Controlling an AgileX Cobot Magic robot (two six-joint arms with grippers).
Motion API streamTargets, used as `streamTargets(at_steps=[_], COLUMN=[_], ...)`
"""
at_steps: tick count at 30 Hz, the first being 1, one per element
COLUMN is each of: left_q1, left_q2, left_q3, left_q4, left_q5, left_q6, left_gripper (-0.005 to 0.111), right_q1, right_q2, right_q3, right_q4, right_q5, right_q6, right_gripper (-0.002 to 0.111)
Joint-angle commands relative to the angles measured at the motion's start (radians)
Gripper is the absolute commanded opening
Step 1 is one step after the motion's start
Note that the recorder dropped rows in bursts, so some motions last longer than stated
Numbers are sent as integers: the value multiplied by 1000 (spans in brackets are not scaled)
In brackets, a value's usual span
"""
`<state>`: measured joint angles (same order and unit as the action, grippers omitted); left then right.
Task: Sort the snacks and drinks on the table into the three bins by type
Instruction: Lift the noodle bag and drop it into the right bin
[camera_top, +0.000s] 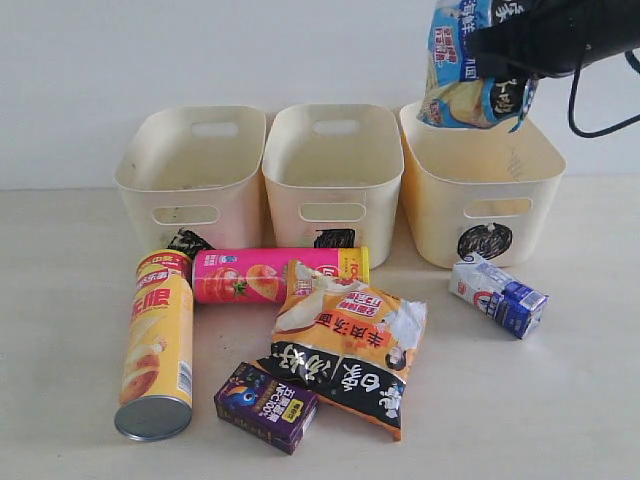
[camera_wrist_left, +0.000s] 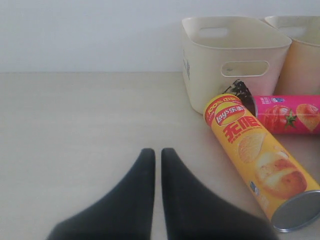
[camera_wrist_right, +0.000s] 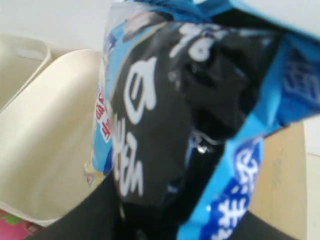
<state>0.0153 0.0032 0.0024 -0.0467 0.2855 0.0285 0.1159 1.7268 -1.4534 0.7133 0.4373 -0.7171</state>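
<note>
Above circle-marked bin (camera_top: 440, 215), right pincer (camera_top: 487, 55) tight on blue bag (camera_top: 455, 62); left pincer (camera_wrist_left: 156, 161) closed by Lay's tube (camera_wrist_left: 255, 155).

Taking the orange chip bag (camera_top: 345, 345) as my mark: to its right, bare table (camera_top: 450, 400) gives me passage up to the white-and-blue carton (camera_top: 498, 294). Left, the purple carton (camera_top: 266, 405) and yellow tube (camera_top: 157, 345) crowd in. Behind, the pink tube (camera_top: 270, 275) and bins (camera_top: 380, 215) block.

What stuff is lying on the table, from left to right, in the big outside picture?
First the yellow chip tube → purple drink carton → orange-black chip bag → white and blue drink carton. The pink tube stretches across several, so I skipped it.
</note>
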Motion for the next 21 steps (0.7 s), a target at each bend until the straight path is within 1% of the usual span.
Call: streamTargets(at_steps=[1,6,8,11,17,19,20,21], left_q1=[4,4,4,4,4,4,4,4], left_q2=[-3,-3,-3,-3,-3,-3,-3,-3], left_q3=[-2,-2,-2,-2,-2,-2,-2,-2], left_q4=[-5,-5,-5,-5,-5,-5,-5,-5], left_q5=[-6,-6,-6,-6,-6,-6,-8,-8], left_q6=[-9,-9,-9,-9,-9,-9,-9,-9], left_gripper=[4,4,4,4,4,4,4,4], right_q1=[-16,-16,-16,-16,-16,-16,-16,-16], right_q2=[69,162,226,278,315,319,321,323], right_q3=[-62,-128,-154,-154,-154,-154,-154,-154], right_q4=[-11,-55,-70,-76,-76,-76,-76,-76], right_q5=[-55,-68,-99,-159,-189,-193,-193,-193], right_q6=[2,2,2,2,-18,-18,-18,-18], right_gripper=[1,1,1,1,2,10,21,36])
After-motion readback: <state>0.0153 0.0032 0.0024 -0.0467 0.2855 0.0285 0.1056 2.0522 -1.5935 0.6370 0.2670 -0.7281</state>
